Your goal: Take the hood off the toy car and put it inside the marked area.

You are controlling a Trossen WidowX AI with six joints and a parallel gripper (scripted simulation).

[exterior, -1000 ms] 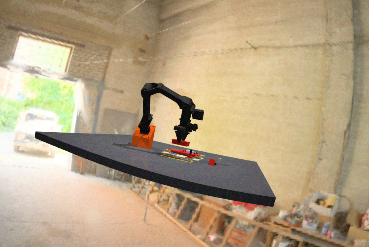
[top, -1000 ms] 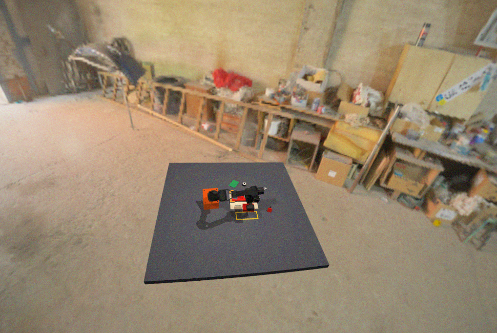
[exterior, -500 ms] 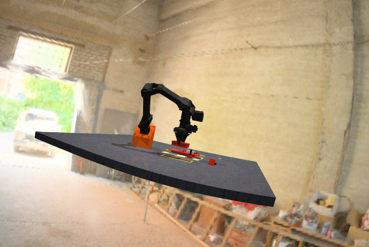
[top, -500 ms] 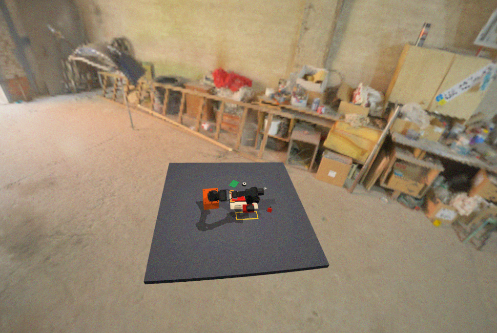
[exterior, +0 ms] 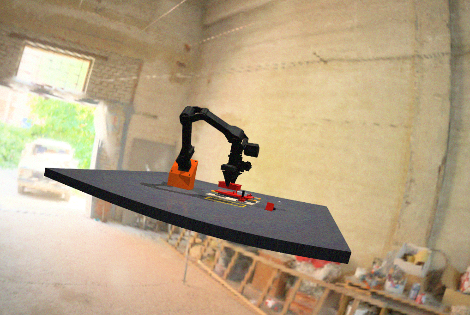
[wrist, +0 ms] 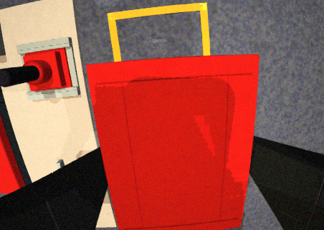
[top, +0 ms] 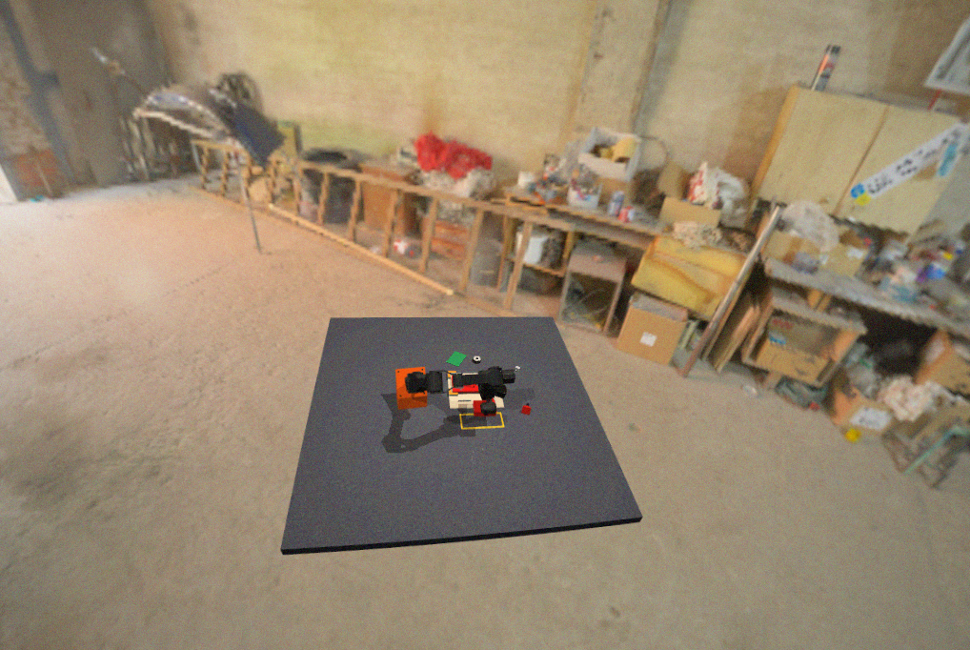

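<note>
gripper (exterior: 229, 182) clamped on red hood (wrist: 173, 143), held above table (top: 455, 490), partly over yellow marked area (wrist: 159, 24), beside car (wrist: 45, 104)

The table (top: 455, 475) is seen from high and far in the top view, from low at the side in the exterior view; the yellow outline (wrist: 158, 27) is viewed close from the wrist.

Matte black jointed arm (exterior: 209, 120), boxy black wrist module (exterior: 251, 149), angular orange base block (exterior: 183, 174)
</note>
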